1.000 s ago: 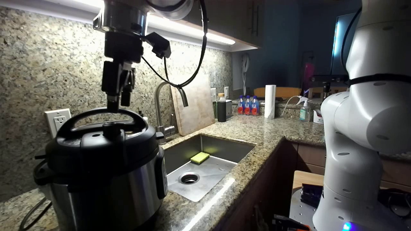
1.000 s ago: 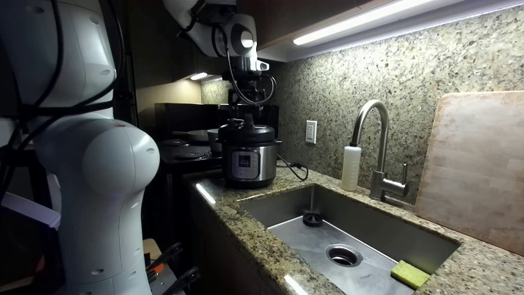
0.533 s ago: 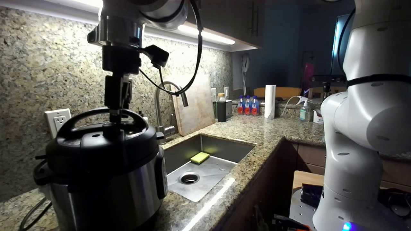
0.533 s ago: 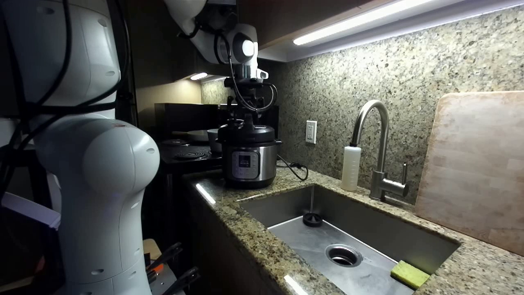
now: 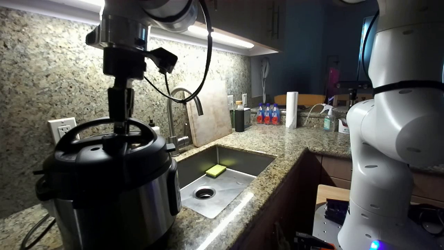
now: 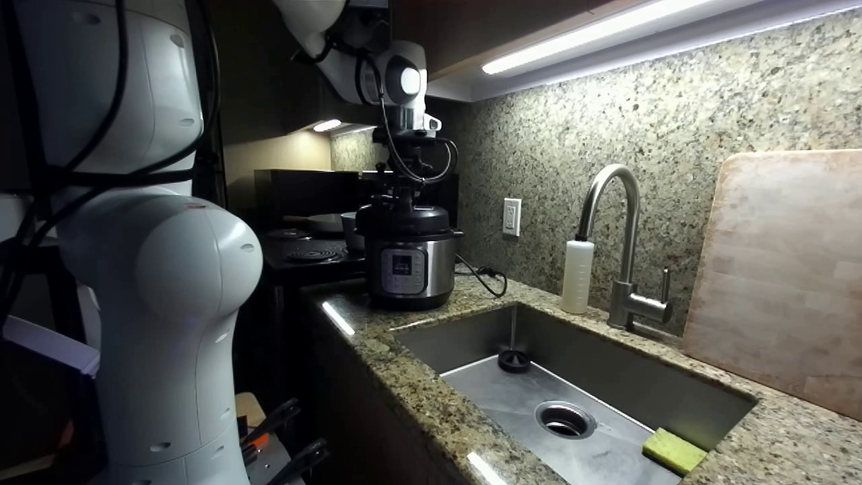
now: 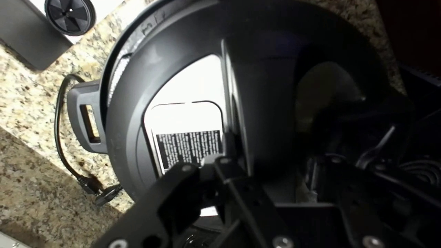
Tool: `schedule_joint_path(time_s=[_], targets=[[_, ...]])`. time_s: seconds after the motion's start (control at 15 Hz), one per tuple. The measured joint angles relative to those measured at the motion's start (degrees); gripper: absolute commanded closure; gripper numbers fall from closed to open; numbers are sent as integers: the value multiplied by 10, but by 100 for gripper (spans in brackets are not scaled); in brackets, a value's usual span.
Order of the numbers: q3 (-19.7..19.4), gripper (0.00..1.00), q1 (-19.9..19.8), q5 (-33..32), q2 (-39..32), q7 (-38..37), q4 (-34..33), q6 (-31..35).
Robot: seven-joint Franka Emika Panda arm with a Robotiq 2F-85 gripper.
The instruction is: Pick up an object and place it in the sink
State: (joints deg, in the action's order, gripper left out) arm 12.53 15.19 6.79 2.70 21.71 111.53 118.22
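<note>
Where darkest, claw [image 7: 274,158] indistinct around lid handle [image 7: 267,103].

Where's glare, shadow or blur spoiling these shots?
In the wrist view, the shiny silver plate on the round black domed lid is largely washed out, its fine print too blurred to read, and towards the picture's right the lid sinks into shadow; in both exterior views, the long white under-cabinet light is overexposed and glare streaks the speckled granite counter.

In an exterior view, a black gripper [image 6: 406,194] met the round black domed lid [image 6: 407,221] on the steel-and-black cooker [image 6: 440,268] beside the rectangular stainless-steel sink [image 6: 592,367].
</note>
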Motion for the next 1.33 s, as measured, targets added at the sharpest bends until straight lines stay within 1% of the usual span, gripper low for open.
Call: schedule_joint_path(time_s=[0.07,0.13,0.73,1.13,1.33], targets=[[-1,88,-1,0,-1,5,-2,0],[-2,84,-1,0,-2,7,-4,-1],[-1,84,0,1,1,14,-5,1],[-1,85,0,13,31,24,-10,3],[0,85,5,38,54,27,-16,3]])
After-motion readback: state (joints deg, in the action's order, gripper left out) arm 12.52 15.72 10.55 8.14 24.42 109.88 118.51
